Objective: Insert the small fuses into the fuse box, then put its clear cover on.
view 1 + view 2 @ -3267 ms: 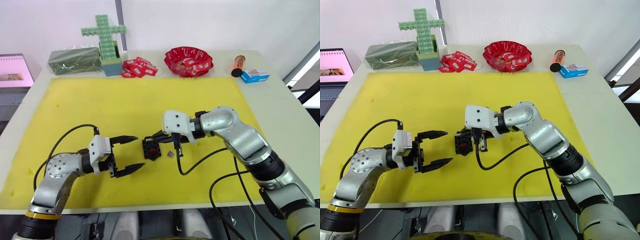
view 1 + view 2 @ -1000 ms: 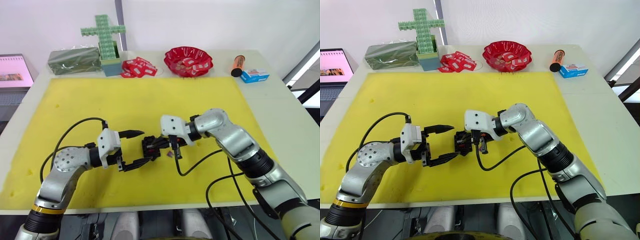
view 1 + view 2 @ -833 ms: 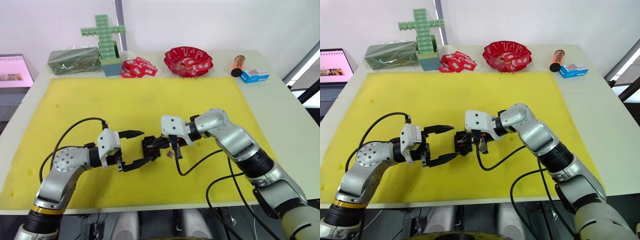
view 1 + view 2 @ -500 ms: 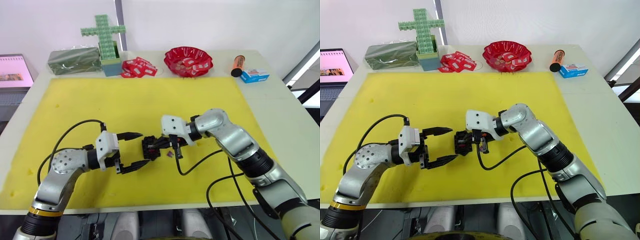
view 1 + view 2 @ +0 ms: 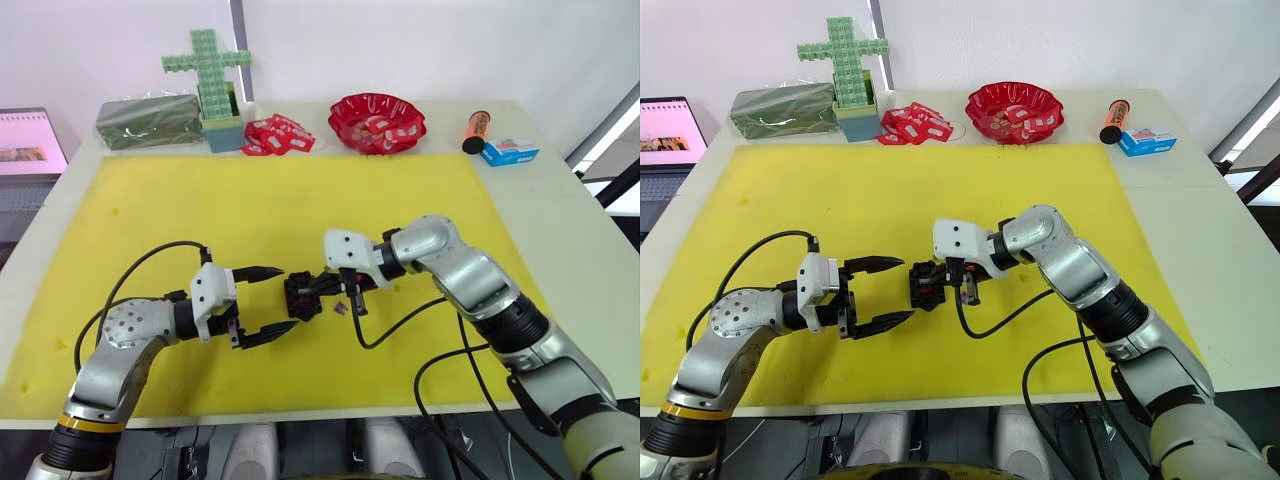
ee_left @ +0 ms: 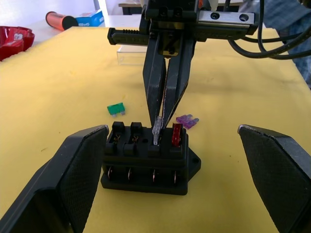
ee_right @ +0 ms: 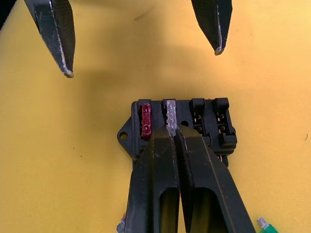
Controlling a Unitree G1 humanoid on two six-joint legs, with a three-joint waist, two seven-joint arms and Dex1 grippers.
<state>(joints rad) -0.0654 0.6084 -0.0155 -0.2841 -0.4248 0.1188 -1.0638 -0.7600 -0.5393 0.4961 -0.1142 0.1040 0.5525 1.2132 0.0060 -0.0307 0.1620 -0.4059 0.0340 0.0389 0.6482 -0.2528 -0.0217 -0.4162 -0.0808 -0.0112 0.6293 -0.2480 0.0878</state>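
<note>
Best press straight down: right gripper (image 7: 171, 130) pinches the pale grey fuse (image 6: 157, 130) over its fuse box (image 6: 148, 160) slot; left gripper (image 5: 268, 304) spread wide, empty

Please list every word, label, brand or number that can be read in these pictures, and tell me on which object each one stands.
No text can be read with certainty.
Blue box: it has a printed label, too small to read.
Orange tube: no legible marking.
Red-and-white packets: white patches, too small to read.
Laptop screen: a pink page, blurred.
Fuse box: no readable marking.
</note>
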